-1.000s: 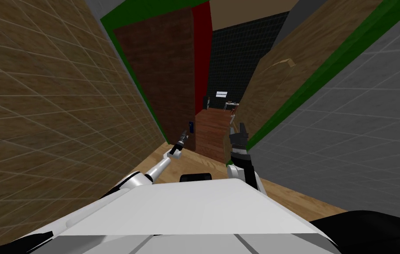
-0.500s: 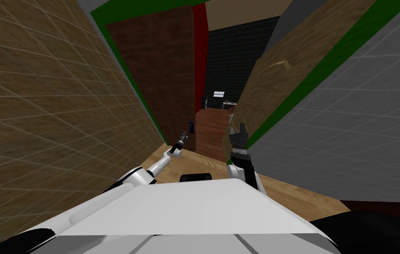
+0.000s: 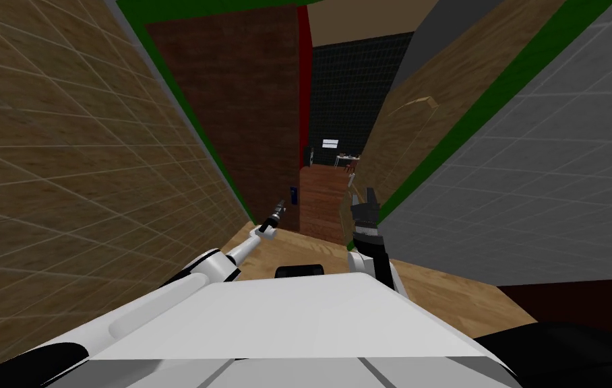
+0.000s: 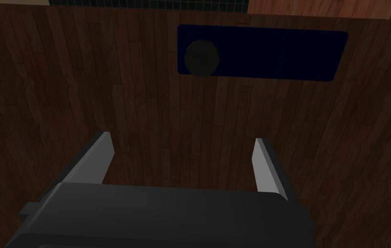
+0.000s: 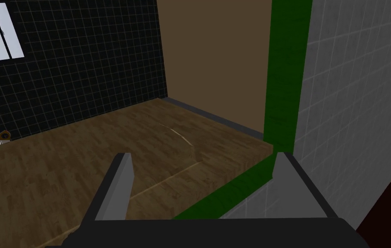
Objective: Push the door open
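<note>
The dark brown wooden door (image 3: 244,114) stands partly swung away in its green frame (image 3: 227,168), ahead and to the left. Its dark blue plate (image 3: 292,193) sits near the free edge. My left gripper (image 3: 279,210) is held out just short of the door, below that plate. In the left wrist view the left gripper (image 4: 184,161) is open, with the door face (image 4: 82,99) close in front and nothing between its fingers. The blue plate (image 4: 261,52) and a dark round knob (image 4: 201,57) lie just beyond the fingertips. My right gripper (image 3: 367,199) is open by the right side of the opening.
A brown tiled wall (image 3: 62,168) runs close along the left, and a grey tiled wall (image 3: 534,188) with a green frame strip (image 3: 433,155) along the right. Through the gap show a reddish wood floor (image 3: 325,195), a dark tiled wall (image 3: 352,87) and small far furniture.
The whole head view has shifted, so I have moved. The red strip beside the door's free edge has narrowed. Both grippers keep their places ahead of me.
</note>
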You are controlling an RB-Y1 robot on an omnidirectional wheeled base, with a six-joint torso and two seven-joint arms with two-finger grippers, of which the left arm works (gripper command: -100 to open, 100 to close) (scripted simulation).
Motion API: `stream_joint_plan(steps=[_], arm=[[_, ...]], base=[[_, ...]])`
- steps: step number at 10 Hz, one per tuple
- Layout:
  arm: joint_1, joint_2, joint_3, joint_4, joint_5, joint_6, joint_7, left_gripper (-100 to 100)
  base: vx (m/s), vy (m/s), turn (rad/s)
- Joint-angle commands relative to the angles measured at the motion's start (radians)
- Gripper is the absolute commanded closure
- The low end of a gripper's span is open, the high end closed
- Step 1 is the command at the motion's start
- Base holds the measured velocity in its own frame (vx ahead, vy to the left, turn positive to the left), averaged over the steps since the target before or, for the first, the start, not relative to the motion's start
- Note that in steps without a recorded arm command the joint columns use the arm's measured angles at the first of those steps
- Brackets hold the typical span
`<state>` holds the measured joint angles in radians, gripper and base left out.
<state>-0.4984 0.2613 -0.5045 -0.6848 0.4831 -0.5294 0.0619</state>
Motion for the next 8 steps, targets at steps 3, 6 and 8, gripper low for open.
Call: stream_joint_plan(steps=[3,6,8], arm=[[0.000,-0.003,0.009,0.007,-0.002,-0.003,-0.003,-100],[0.000,-0.007,0.020,0.014,-0.004,-0.006,-0.006,-100],[0.000,-0.010,0.028,0.020,-0.005,-0.008,-0.008,-100]], base=[[0.150,-0.019,-0.026],[0.198,-0.049,-0.035],[0.215,-0.049,-0.034]])
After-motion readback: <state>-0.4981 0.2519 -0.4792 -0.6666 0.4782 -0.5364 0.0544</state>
